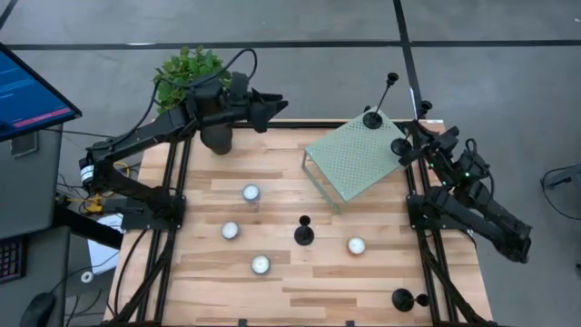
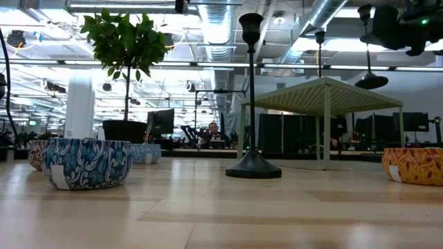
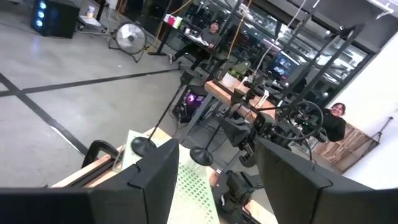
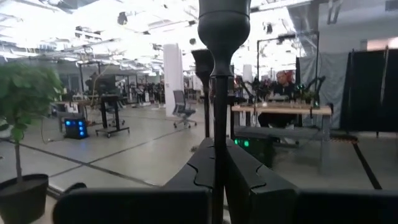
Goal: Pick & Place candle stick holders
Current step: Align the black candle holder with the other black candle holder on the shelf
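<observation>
A matte-black candle stick holder [image 1: 400, 145] is held upright at the right corner of the green perforated stand [image 1: 349, 163], with my right gripper [image 1: 411, 138] shut on it. A second holder [image 1: 372, 118] stands by its disc base on the stand's far corner. A third holder [image 2: 252, 164] stands on the table's middle, and another [image 1: 402, 298] is at the near right. My left gripper [image 1: 277, 100] hangs open in the air over the table's far edge, beside the plant pot [image 1: 218, 138], with nothing between its fingers. My right gripper pinches the holder's thin stem [image 4: 218, 127] between its two fingers, below the cup [image 4: 224, 25]. The fingers come about level from the table's right side and lie across the upright stem. The disc base [image 2: 372, 81] is a little above the stand's top.
Several white tealight candles in patterned cups [image 1: 251, 193] [image 1: 230, 231] [image 1: 260, 264] [image 1: 356, 245] are spread over the wooden table. A leafy plant [image 1: 186, 71] stands at the far left. People sit at desks in the room beyond.
</observation>
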You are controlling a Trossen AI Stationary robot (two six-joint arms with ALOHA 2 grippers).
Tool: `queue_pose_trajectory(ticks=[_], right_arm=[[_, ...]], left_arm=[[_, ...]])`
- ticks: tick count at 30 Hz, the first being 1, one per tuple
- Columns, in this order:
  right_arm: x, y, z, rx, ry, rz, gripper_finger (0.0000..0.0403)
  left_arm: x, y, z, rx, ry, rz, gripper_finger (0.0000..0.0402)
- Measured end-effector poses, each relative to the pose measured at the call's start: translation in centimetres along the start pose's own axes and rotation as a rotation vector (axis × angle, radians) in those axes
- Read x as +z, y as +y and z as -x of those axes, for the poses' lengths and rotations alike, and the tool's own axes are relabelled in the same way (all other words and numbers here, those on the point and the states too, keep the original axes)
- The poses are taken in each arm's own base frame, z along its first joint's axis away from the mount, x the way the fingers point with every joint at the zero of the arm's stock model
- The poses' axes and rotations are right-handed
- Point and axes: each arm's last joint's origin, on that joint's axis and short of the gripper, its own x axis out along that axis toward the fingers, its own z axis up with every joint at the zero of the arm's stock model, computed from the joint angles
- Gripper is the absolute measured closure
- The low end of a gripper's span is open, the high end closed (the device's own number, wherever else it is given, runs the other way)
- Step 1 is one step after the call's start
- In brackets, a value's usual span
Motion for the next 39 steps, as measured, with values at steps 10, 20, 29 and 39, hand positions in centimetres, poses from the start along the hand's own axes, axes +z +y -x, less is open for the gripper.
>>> queue_pose_trajectory(ticks=[10, 20, 29, 39], right_arm=[[-0.2, -0.3, -0.2, 0.037, 0.008, 0.001, 0.0401], [-0.1, -0.7, -0.3, 0.106, -0.001, -0.022, 0.0401], [-0.3, -1.3, -0.4, 0.112, 0.008, 0.049, 0.0401], [-3.3, -2.2, -1.1, 0.118, -0.045, -0.03, 0.0401]], left_arm=[[0.6, 0.7, 0.3, 0.027, -0.024, 0.018, 0.0189], [0.9, 1.3, 0.4, -0.024, 0.005, 0.015, 0.0189], [1.2, 1.8, 0.5, -0.036, 0.013, 0.018, 0.0189], [1.4, 2.2, 0.6, -0.019, 0.005, 0.053, 0.0189]])
